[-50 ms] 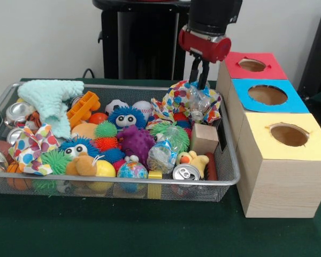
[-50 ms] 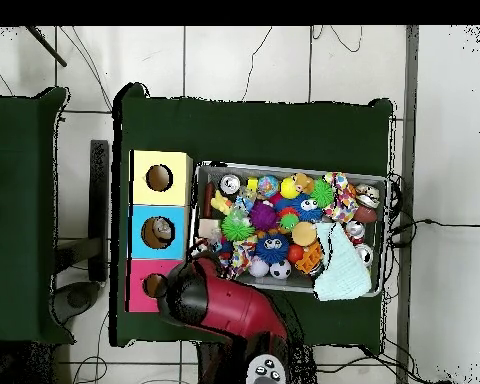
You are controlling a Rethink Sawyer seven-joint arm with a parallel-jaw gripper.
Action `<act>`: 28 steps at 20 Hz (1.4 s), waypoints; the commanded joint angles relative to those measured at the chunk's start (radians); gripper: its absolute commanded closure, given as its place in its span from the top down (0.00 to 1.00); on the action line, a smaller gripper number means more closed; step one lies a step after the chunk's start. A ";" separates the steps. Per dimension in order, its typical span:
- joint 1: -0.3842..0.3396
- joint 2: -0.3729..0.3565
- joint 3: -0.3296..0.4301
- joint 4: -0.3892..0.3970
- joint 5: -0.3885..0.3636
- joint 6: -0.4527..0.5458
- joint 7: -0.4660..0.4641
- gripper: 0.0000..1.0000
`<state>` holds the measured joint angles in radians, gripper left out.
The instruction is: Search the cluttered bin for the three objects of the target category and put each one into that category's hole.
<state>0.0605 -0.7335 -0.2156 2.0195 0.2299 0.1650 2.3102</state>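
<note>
While the gripper [image 1: 201, 80] hangs over the wire bin's [image 1: 224, 179] far corner beside the boxes, its jaws sit nearly closed, tips touching a crumpled clear plastic bottle [image 1: 195, 101]; actual grip is unclear. That bottle is neck-down at the fingertips, in front of polka-dot cloth [image 1: 174, 101].

Table surface [image 1: 123, 230]: covered in dark green cloth, even and unwrinkled where visible. A second green-covered table [image 2: 19, 210] stands well apart at one side in the overhead view. Floor [image 2: 254, 60]: pale tiles with dark grout lines; several thin black cables [image 2: 439, 224] trail across it. Wall [image 1: 43, 37] behind: plain off-white, evenly lit, unmarked.
</note>
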 commanded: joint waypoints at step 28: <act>0.317 0.078 -0.181 -0.135 0.145 0.174 0.251 0.00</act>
<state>0.3731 -0.7336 -0.4333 1.9365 0.3107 0.2909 2.3102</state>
